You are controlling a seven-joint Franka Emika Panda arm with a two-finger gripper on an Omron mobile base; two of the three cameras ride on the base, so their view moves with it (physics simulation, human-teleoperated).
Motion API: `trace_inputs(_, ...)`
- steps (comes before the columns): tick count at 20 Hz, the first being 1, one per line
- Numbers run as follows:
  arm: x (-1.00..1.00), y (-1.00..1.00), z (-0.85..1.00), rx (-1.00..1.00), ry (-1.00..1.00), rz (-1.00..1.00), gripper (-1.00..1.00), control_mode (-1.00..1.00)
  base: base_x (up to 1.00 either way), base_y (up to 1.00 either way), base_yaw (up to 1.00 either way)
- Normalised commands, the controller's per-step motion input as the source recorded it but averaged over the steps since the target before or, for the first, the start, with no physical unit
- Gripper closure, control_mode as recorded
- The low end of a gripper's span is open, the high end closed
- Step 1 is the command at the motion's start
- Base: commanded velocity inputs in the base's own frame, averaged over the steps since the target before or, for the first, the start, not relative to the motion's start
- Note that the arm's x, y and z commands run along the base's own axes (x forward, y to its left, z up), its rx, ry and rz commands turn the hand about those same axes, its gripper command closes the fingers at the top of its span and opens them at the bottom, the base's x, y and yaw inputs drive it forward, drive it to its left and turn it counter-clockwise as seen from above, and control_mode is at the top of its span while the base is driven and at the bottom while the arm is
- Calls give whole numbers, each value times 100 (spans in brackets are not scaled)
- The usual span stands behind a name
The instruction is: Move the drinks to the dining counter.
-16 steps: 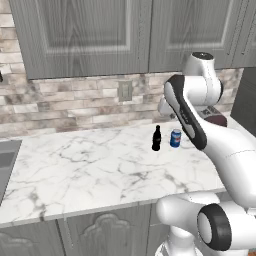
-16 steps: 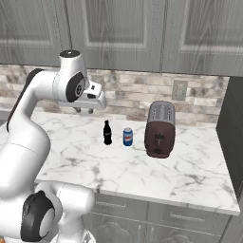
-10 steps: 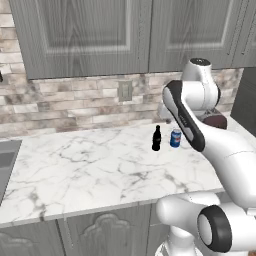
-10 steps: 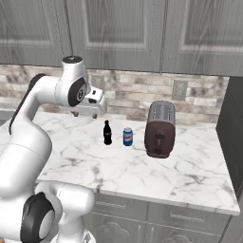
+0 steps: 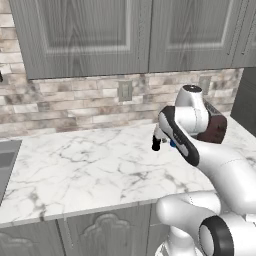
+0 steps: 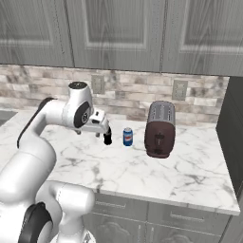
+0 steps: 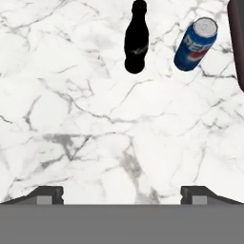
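One black bottle and one blue can stand just apart on the marble table, one toaster nearby, beneath the open, empty pincer.

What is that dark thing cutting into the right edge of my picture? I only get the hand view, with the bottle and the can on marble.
Observer: It is a toaster, dark reddish brown, standing on the worktop just beyond the blue can.
Operator: Are both drinks standing up? From above I can't judge.
Observer: Yes. In the right base view the black bottle and the can both stand upright, side by side with a small gap between them.
Operator: And what is behind them?
Observer: A brick wall with two outlets, and grey cabinets above it. The drinks stand near that wall.
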Motion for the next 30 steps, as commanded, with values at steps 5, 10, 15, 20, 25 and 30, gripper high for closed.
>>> trace_inputs(5, 38, 0, -15, 0, 1, 0, -100, -100, 0, 0, 0)
trace_inputs(10, 62, 0, -1, 0, 6, 0, -100, -100, 0, 0, 0)
trace_inputs(15, 58, 0, 0, 0, 10, 0, -100, -100, 0, 0, 0)
trace_inputs(20, 48, -4, -1, 0, 7, 0, -100, -100, 0, 0, 0)
trace_inputs(25, 35, -9, -3, 0, 4, 0, -100, -100, 0, 0, 0)
trace_inputs(30, 22, -8, -15, 0, 3, 0, -100, -100, 0, 0, 0)
